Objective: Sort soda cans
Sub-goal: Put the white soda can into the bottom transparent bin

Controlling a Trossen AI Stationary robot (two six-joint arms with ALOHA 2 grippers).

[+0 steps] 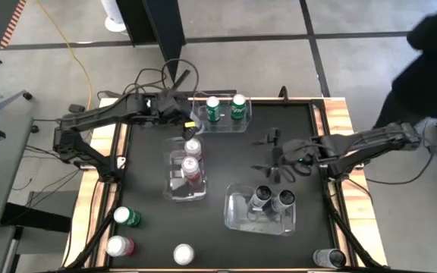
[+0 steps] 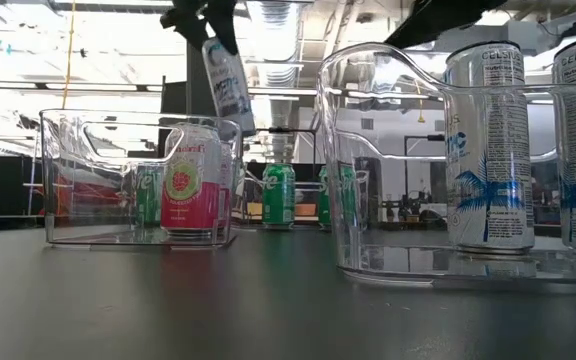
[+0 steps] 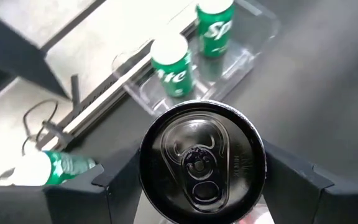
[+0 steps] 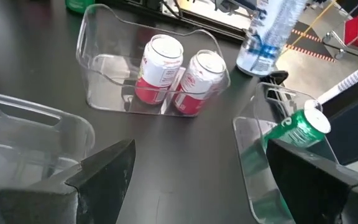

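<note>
Two green cans point(image 1: 225, 108) stand upright in the far bin. Two red-pink cans point(image 1: 192, 159) stand upright in the middle bin. Two silver cans point(image 1: 271, 199) with blue palm prints stand upright in the near right bin. One silver can point(image 2: 227, 80) hangs tilted in the air. On the tabletop's near edge stand a green can point(image 1: 126, 218), a red can point(image 1: 119, 246), a third can point(image 1: 183, 254) and a silver can point(image 1: 328, 258).

Robotics lab or workshop. Black-topped table point(image 1: 150, 227) on bare concrete floor point(image 1: 355, 68); loose cables point(image 1: 82, 68) behind left gripper point(image 1: 190, 123). Low view: open hall, exposed ceiling ducts point(image 2: 278, 30).
</note>
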